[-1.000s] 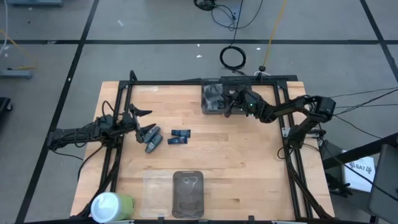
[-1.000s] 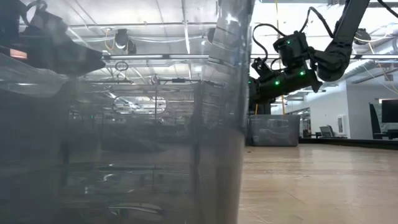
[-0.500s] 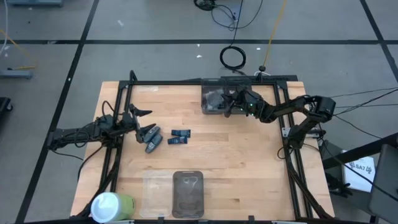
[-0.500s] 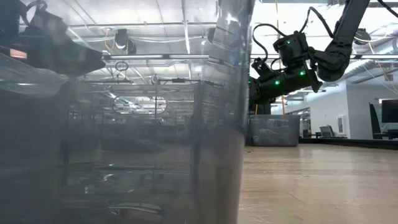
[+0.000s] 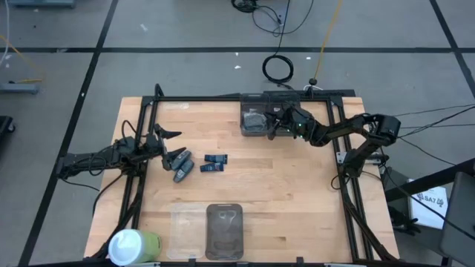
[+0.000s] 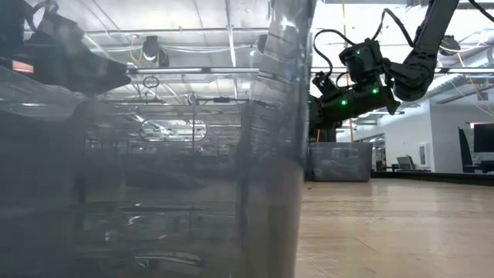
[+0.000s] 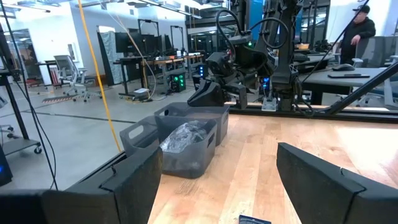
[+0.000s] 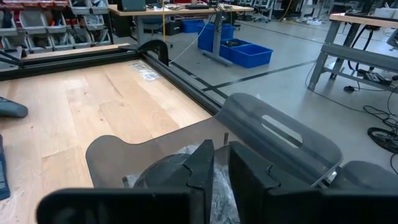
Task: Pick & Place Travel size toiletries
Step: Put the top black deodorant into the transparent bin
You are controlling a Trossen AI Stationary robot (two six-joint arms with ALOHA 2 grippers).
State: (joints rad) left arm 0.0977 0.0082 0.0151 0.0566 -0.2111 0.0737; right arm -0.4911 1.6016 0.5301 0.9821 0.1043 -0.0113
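Two dark blue packs (image 5: 214,159) (image 5: 210,167) and two grey oblong bottles (image 5: 183,172) lie flat on the wood left of the middle. My left gripper (image 5: 172,146) stands open just left of them, touching nothing; in the left wrist view one blue pack (image 7: 255,219) shows between its fingers. More toiletries in wrinkled wrappers (image 8: 168,171) lie in the grey bin (image 5: 256,119) at the far edge. My right gripper (image 8: 221,163) hovers over that bin, its fingers shut to a slit with nothing seen between them.
A dark see-through bin (image 5: 225,230) and a clear lid (image 5: 185,226) sit at the near edge, the bin's wall (image 6: 154,154) filling much of the low view. A white-and-green cylinder (image 5: 133,246) stands at the near left corner. A person (image 7: 360,28) is behind the table.
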